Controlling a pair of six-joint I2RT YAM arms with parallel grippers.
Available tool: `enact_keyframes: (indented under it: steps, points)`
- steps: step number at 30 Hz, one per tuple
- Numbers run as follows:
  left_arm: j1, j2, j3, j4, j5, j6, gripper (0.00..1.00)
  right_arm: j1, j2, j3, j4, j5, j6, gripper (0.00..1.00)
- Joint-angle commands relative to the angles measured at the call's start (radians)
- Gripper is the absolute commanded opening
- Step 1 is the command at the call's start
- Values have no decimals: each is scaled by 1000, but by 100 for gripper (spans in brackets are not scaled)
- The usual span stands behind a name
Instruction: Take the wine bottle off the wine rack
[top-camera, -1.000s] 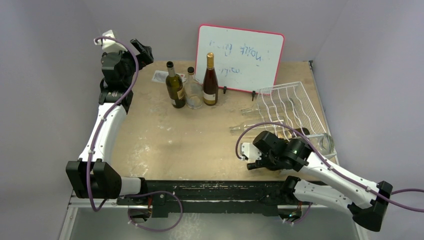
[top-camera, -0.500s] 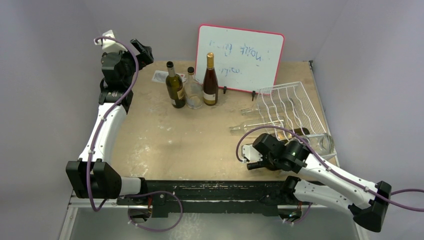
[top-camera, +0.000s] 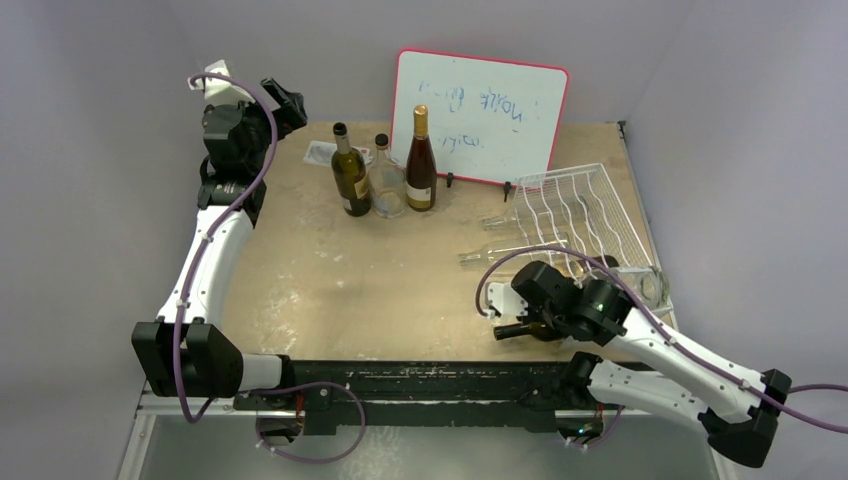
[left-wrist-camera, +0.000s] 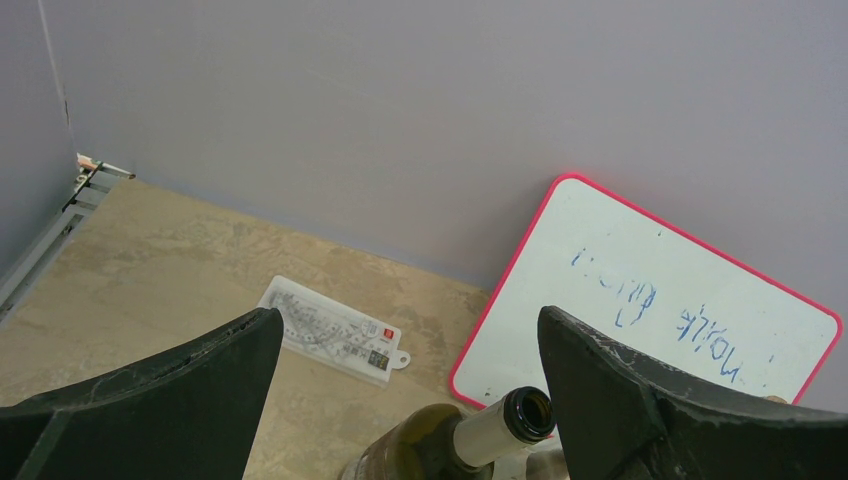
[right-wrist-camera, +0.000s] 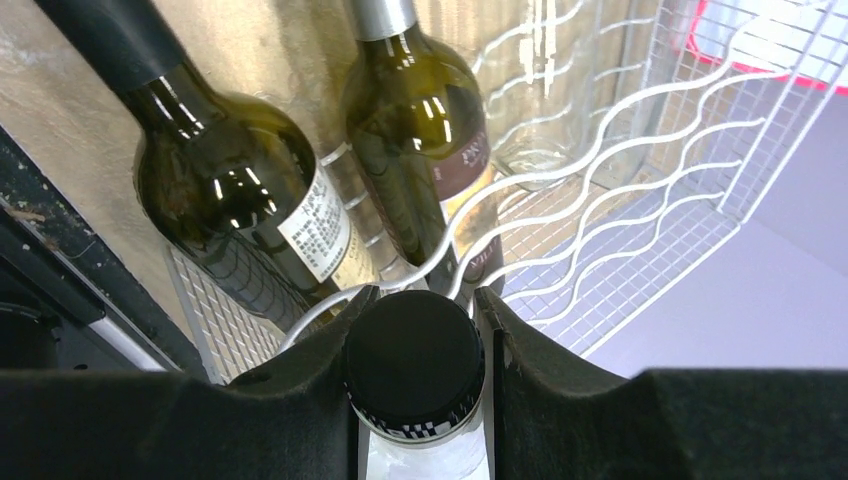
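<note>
The white wire wine rack (top-camera: 590, 205) lies at the right of the table and also shows in the right wrist view (right-wrist-camera: 640, 150). My right gripper (top-camera: 522, 326) is at its near left corner, shut on the black-capped neck of a wine bottle (right-wrist-camera: 413, 370). In the top view the dark neck end (top-camera: 506, 331) that shows is another bottle's, and the arm hides the held one. Two dark bottles (right-wrist-camera: 240, 200) (right-wrist-camera: 430, 150) lie on the rack's cradles beyond my fingers. My left gripper (top-camera: 285, 100) is open and empty, raised at the far left corner.
Three bottles stand at the back centre: green (top-camera: 351, 178), clear (top-camera: 387, 185), dark red (top-camera: 421, 165). A red-framed whiteboard (top-camera: 480, 115) leans on the back wall. Clear bottles (top-camera: 500, 254) lie in the rack, necks out to the left. The clear glass at its near end is the held bottle's base. A flat packet (left-wrist-camera: 330, 330) lies at the far left.
My right arm's wrist has risen slightly. The left arm has not moved.
</note>
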Motion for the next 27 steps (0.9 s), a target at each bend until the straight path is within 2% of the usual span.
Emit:
enact_keyframes:
  steps: [1, 17, 27]
  points:
    - [-6, -16, 25, 37, 15, 9, 99, 0, -21, 107, -20, 50, 25, 0]
    - [-6, -25, 26, 36, 12, 10, 99, -1, 26, 426, 64, 150, 4, 0]
    - [-6, -26, 25, 35, 8, 14, 99, 0, 103, 556, 242, 130, -41, 0]
